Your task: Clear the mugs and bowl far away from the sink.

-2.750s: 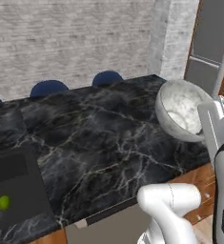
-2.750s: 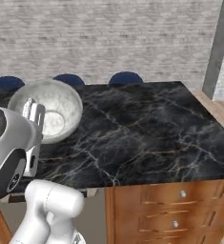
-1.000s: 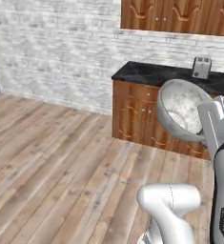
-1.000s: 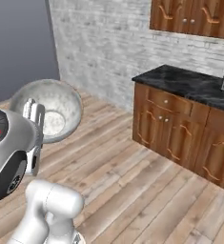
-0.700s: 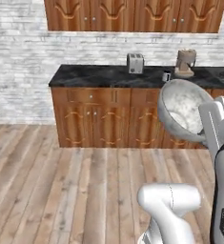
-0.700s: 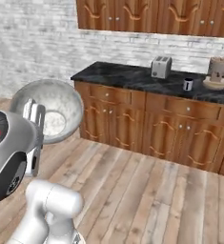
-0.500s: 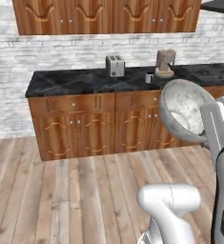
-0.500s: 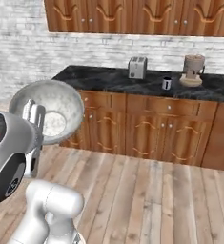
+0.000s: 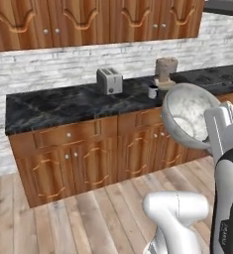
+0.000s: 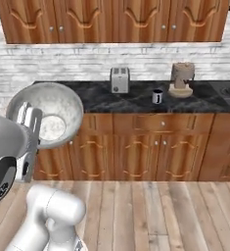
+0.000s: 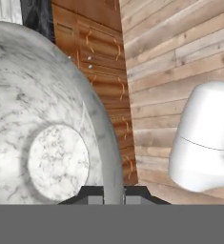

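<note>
Bowl (image 9: 187,116) is up in the air, carried by the gripper (image 11: 114,193), w/ the jaws pinched tight on its rim, one tip each side of the wall at the bottom edge in hand view. Rel. to the toaster (image 9: 109,80) on the dark marble surface (image 9: 63,106): bowl hangs well in front of it over the wood floor (image 10: 160,215), not touching the surface; left base view puts it off to the toaster's right, right base view (image 10: 47,113) off to its left. Handling, judged: looks stone/ceramic, so stiff, prob. fairly heavy for a thin rim pinch, glazed and likely slippery, chips or cracks if knocked or dropped. Rim is the only sensible hold; the round wall gives nothing else to bite. Held by one edge, weight hangs off-centre, so it could pivot in the pinch if the arm jerks. Orientation: bowl is tipped on its side, not level; mouth faces out sideways toward the cameras, so the flat base circle (image 11: 56,164) inside is plain to see, base turned away toward the cabinets (image 10: 150,147). No real long axis, it's round; its axis of symmetry lies closer to horizontal than upright. Needs levelling before set-down. Small white mug (image 10: 157,96) and a coffee machine (image 10: 181,79) stand on the surface right of the toaster.
</note>
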